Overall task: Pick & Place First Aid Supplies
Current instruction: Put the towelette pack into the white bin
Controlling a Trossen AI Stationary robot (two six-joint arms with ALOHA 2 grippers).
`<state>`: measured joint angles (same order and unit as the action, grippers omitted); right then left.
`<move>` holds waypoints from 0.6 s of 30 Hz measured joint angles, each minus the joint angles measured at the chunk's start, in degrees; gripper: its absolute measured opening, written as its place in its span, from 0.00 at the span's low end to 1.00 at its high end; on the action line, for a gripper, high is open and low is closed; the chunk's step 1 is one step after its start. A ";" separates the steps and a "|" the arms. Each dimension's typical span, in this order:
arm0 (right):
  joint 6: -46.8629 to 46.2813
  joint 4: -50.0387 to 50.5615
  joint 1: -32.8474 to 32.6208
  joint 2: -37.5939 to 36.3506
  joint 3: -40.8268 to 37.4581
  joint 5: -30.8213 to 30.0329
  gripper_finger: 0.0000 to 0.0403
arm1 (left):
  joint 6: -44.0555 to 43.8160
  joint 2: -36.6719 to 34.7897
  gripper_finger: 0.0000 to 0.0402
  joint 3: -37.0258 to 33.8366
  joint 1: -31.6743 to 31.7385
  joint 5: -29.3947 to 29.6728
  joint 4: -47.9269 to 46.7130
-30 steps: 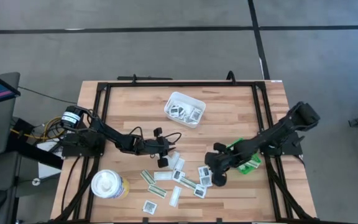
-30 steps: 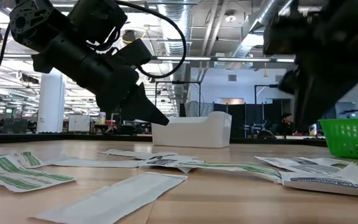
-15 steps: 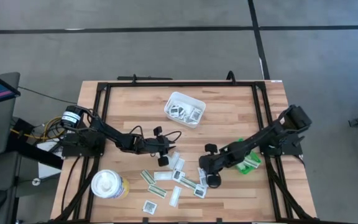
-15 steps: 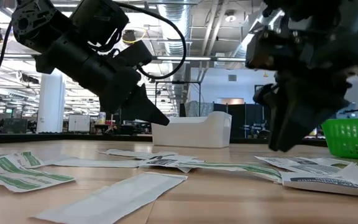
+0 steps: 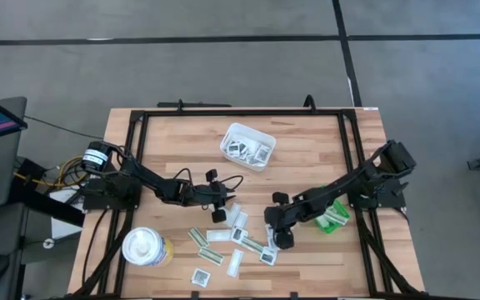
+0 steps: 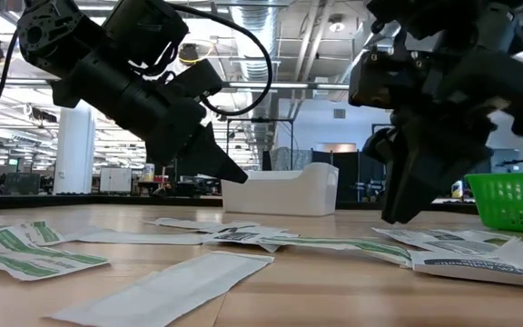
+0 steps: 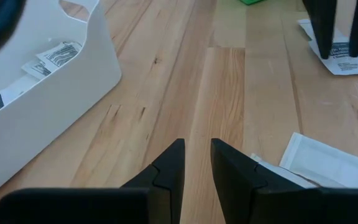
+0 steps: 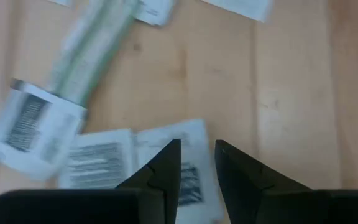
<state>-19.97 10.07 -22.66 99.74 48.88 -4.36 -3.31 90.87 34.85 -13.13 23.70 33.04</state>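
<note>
A: Left hand [image 5: 217,202]? Where, and what state?

B: Hovered near the middle of the worktop [image 5: 307,142], pointing right across it; fingers [image 7: 169,168] stood a narrow gap apart, nothing between them; bare wood showed through the gap.

A: Right hand [image 5: 278,234]?

B: Reached in from the right, low over the right edge of the scattered first aid supplies [image 5: 232,242]; fingers [image 8: 166,163] slightly parted, empty; directly under them lay a white square packet [image 8: 185,155] with dark print; contact with it — couldn't tell.

A: Where were the supplies overall?

B: Mostly loose on the front half of the worktop, squares and white-and-green strips [image 6: 25,247] mixed, some overlapping; a few printed squares already lay inside the white tray; something white-and-green sat in the green bin [image 5: 333,215] on the right side.

A: Anything else on the worktop?

B: A round white container [image 5: 145,247] at the front-left corner, well apart from both hands.
</note>
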 joint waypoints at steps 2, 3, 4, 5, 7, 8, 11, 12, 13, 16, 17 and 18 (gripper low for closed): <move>0.00 -0.14 -0.04 0.01 0.00 -0.03 0.23 | 0.00 -0.02 0.20 0.00 0.00 0.01 0.00; 0.00 -0.15 -0.04 0.01 0.00 -0.06 0.23 | 0.00 -0.01 0.20 0.00 0.00 0.00 0.00; 0.01 -0.14 -0.04 0.01 0.00 -0.10 0.23 | 0.00 0.00 0.20 0.00 0.00 0.01 0.00; 0.00 -0.14 -0.04 0.01 0.00 -0.13 0.23 | 0.00 0.00 0.20 0.00 0.00 0.01 0.00; 0.00 -0.48 -0.02 0.95 0.00 -0.13 0.23 | 0.00 -0.02 0.20 0.00 0.00 0.01 0.00; 0.01 -0.55 -0.04 1.43 0.00 -0.17 0.23 | 0.00 0.00 0.20 0.00 0.00 0.01 -0.01; 0.01 -0.67 -0.02 3.40 0.13 -0.15 0.23 | 0.00 0.00 0.20 0.00 0.00 0.00 -0.02; 0.38 -0.62 -0.02 3.79 0.22 -0.48 0.23 | 0.00 0.00 0.20 0.00 0.00 0.00 -0.02; 0.98 -0.46 -0.03 4.14 0.26 -0.69 0.23 | 0.00 -0.01 0.20 -0.02 0.00 0.02 -0.02; 1.92 -0.77 -0.04 4.73 0.33 -2.09 0.23 | 0.00 0.00 0.20 -0.02 0.00 0.00 -0.02; 1.92 -0.76 0.11 4.73 0.32 -2.44 0.23 | 0.00 -0.01 0.20 -0.02 0.00 0.02 -0.02; 1.92 -0.74 0.37 4.69 0.31 -2.42 0.23 | 0.00 -0.02 0.20 -0.02 0.00 0.02 -0.02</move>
<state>-18.04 9.33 -22.29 104.43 49.19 -6.77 -3.31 90.85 34.83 -13.13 23.72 33.02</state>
